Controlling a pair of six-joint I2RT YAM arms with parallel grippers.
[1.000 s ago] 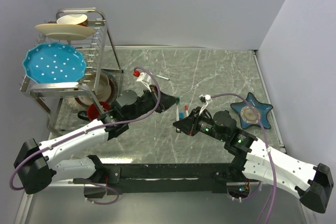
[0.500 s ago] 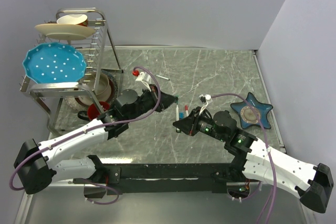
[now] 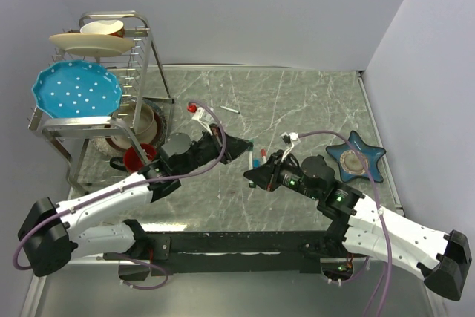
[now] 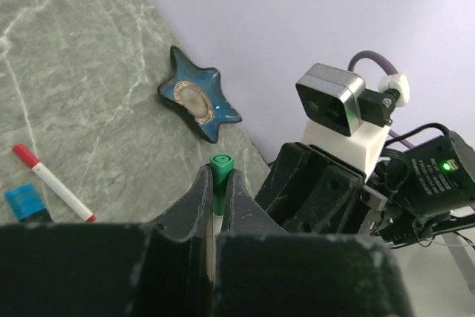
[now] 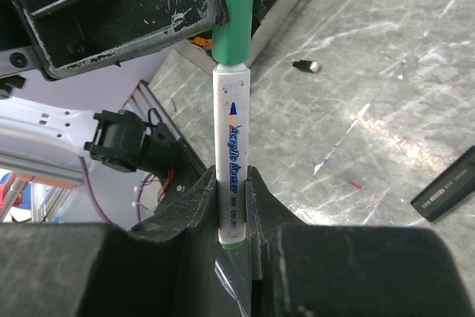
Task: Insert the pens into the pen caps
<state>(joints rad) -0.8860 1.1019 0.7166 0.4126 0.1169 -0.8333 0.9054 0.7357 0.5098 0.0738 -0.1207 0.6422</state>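
Observation:
A white-barrelled pen [image 5: 231, 124] marked "Acrylic Marker" stands upright in my right gripper [image 5: 232, 176], which is shut on its lower barrel. A green pen cap [image 5: 234, 12] sits on the pen's top end. My left gripper [image 4: 217, 172] is shut on that green cap [image 4: 220, 165]. Both grippers meet tip to tip over the middle of the table, left gripper [image 3: 249, 145] above right gripper [image 3: 251, 176]. A red-capped white pen [image 4: 52, 180] and a thicker black pen with a blue cap [image 4: 22, 202] lie on the table beside them.
A blue star-shaped dish [image 3: 356, 157] lies at the right. A metal dish rack [image 3: 141, 42] with a blue plate [image 3: 76, 90] and bowls stands at the left. Another thin white pen [image 3: 230, 110] lies further back. A small black piece [image 5: 304, 66] lies on the marble.
My left arm has shifted a little toward the right gripper with the green cap. The right arm has not moved.

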